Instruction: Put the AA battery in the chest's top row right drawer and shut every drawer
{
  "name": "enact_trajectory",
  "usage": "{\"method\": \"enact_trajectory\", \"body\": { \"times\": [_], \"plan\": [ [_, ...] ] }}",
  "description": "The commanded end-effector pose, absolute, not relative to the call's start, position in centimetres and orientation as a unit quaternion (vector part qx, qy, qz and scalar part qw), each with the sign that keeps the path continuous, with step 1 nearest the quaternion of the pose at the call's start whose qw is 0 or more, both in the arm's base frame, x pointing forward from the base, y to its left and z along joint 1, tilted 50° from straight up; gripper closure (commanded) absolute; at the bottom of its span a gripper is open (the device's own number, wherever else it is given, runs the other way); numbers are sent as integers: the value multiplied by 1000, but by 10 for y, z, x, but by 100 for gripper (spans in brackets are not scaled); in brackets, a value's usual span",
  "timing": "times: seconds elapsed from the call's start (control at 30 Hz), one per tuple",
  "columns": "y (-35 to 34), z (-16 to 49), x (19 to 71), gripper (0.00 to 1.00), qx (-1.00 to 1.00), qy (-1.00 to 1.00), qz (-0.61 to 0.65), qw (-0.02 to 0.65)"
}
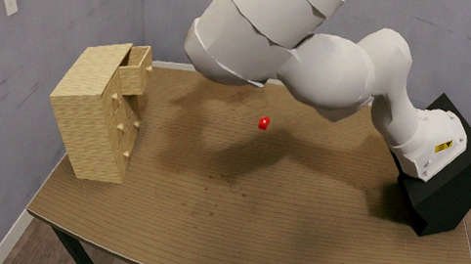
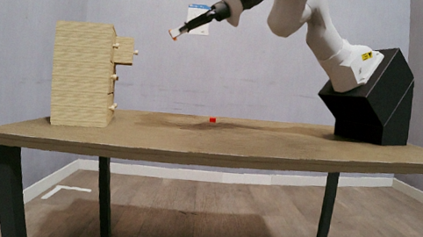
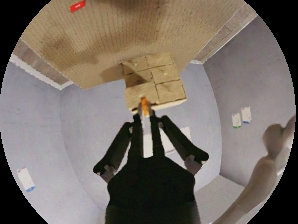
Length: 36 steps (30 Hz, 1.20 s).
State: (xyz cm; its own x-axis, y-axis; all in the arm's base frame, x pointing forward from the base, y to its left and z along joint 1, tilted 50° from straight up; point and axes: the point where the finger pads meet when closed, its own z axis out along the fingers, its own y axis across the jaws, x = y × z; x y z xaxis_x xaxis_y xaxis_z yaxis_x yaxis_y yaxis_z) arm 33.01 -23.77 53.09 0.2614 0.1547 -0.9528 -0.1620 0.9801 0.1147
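The wooden chest (image 1: 86,137) (image 2: 81,74) (image 3: 171,92) stands upright at the table's left end, fronts toward the robot. Its top-row right drawer (image 1: 131,81) (image 2: 124,51) (image 3: 140,96) is pulled partly out; the other drawers look shut. My gripper (image 2: 177,33) (image 3: 145,106) is shut on the AA battery (image 2: 174,39) (image 3: 145,105), whose orange part shows at the fingertips. In the exterior view the gripper is tilted toward the chest, higher than the open drawer and to its right. The arm hides the gripper in the top view. The drawer's inside is only partly visible.
A small red block (image 1: 264,123) (image 2: 212,119) (image 3: 77,6) lies on the table (image 1: 267,231) (image 2: 272,146) between the chest and the robot's black base (image 1: 452,193) (image 2: 363,112). The open drawer juts out beyond the chest's front, above the table.
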Motion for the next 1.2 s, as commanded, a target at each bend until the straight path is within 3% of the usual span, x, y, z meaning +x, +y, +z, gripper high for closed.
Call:
{"method": "enact_trajectory", "body": {
  "times": [0.0,1.17],
  "plan": [
    [-236,535,329,85,-32,581,71,810],
    [-234,555,346,85,-31,575,71,814]
  ]
}}
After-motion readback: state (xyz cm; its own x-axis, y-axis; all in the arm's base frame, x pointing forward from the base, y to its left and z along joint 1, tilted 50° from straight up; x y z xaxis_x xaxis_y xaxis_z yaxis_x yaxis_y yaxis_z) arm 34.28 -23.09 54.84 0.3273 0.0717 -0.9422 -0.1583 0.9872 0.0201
